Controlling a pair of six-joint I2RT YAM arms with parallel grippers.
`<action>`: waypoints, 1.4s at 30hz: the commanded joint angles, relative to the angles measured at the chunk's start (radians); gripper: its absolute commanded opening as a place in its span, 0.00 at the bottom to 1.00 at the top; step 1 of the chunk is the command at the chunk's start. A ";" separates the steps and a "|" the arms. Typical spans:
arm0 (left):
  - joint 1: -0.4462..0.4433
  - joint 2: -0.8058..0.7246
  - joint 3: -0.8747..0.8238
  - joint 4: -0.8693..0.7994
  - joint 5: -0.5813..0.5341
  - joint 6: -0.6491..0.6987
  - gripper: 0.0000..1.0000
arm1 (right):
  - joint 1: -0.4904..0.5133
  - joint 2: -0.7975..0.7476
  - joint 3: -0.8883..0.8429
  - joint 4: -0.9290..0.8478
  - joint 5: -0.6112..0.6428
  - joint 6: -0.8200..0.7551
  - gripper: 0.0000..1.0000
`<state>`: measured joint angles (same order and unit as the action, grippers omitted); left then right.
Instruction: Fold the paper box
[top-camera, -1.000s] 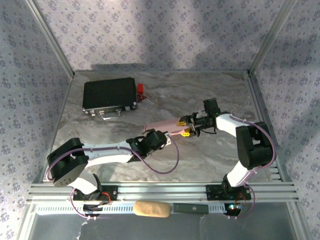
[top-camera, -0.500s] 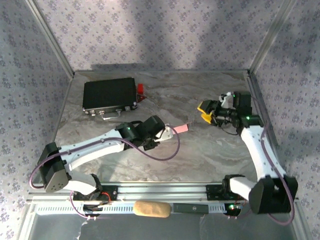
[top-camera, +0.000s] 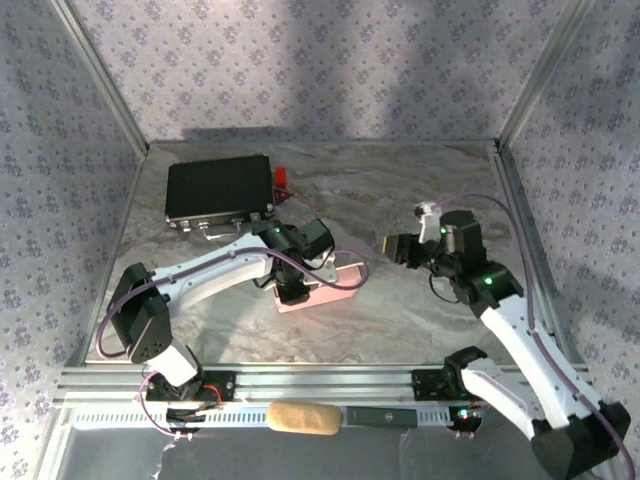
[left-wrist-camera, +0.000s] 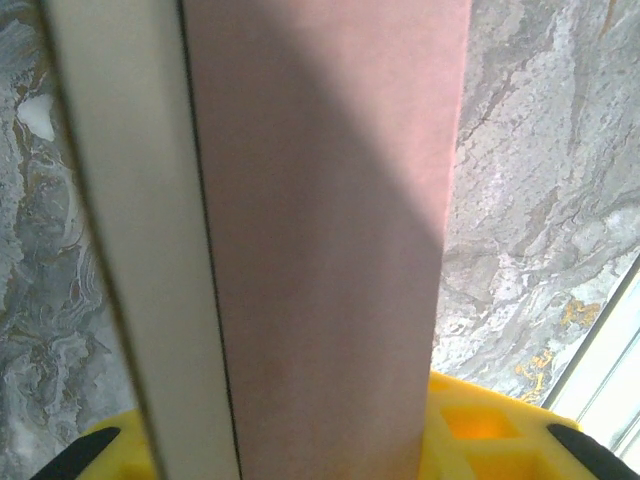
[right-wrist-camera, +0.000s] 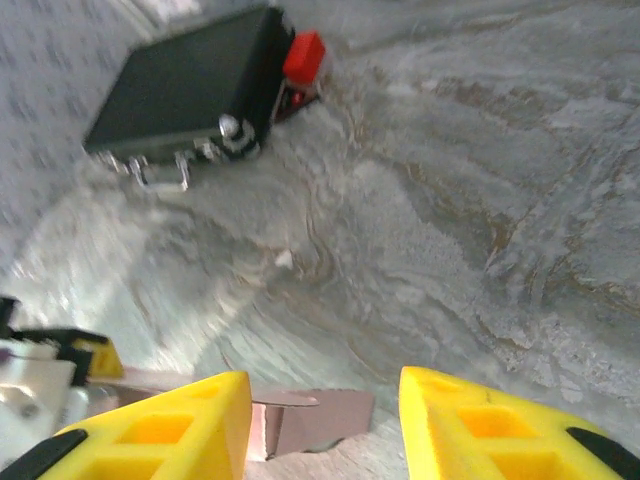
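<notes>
Here's the pale pink, thin cardboard paper box (top-camera: 326, 297), down on the grey marbled table top (top-camera: 420, 320) just in front of centre, and the left gripper (top-camera: 293, 288) is right on its left end. From the left wrist view the pink panel and a whitish edge strip run straight out from between the yellow fingers (left-wrist-camera: 480, 435), so I read those jaws as clamped on the board. Over on the other side the right gripper (top-camera: 398, 248) hangs well apart from the box, its two yellow fingers only part open with nothing in between (one end of the box peeks through that gap in its own camera). Near the far left sits the black rectangular case (top-camera: 220, 190), out of the play.

Handling call: this sheet looks featherweight and floppy, stiff only along its creases, and smooth enough to skate on the marble. Pinch too hard and it dents; push a panel mid-span and it bows. Best hold, I'd say, is at an edge close to a fold line, one gripper pinning the body while the other takes a flap near its hinge.
</notes>
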<state>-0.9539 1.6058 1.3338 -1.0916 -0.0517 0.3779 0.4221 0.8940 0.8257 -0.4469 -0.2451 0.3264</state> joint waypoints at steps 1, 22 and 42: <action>0.023 0.012 0.030 -0.046 0.030 0.050 0.35 | 0.065 0.079 0.020 -0.041 0.092 -0.131 0.44; 0.055 0.008 -0.005 0.025 0.038 0.094 0.38 | 0.166 0.199 -0.029 0.073 0.045 -0.089 0.56; 0.054 0.016 -0.011 0.053 0.038 0.097 0.40 | 0.209 0.279 -0.085 0.096 0.177 -0.076 0.44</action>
<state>-0.9031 1.6089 1.3323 -1.0470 -0.0372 0.4557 0.6243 1.1587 0.7689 -0.2905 -0.1246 0.2470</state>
